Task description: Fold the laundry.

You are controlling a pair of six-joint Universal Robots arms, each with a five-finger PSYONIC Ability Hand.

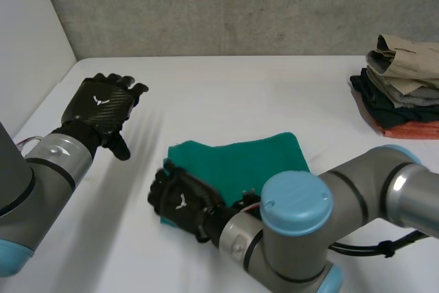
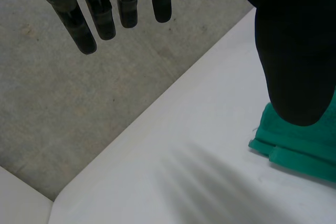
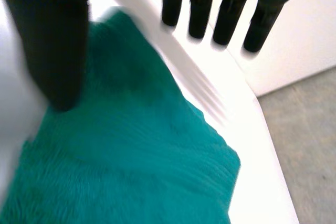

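Note:
A folded green towel (image 1: 247, 162) lies flat near the middle of the white table. My right hand (image 1: 180, 202) hovers over the towel's near left corner. In the right wrist view its fingers (image 3: 231, 9) are straight and the thumb (image 3: 52, 40) stands apart, with the green towel (image 3: 142, 166) under the palm and nothing pinched. My left hand (image 1: 101, 104) is raised above the table's far left, apart from the towel, with its fingers (image 2: 105, 9) spread straight and empty. A corner of the towel (image 2: 299, 148) shows beyond its thumb.
A stack of folded clothes (image 1: 405, 90) in beige, dark and red sits at the table's far right edge. A white wall (image 1: 27, 39) borders the table on the left. Bare table (image 1: 226, 94) stretches between the towel and the back edge.

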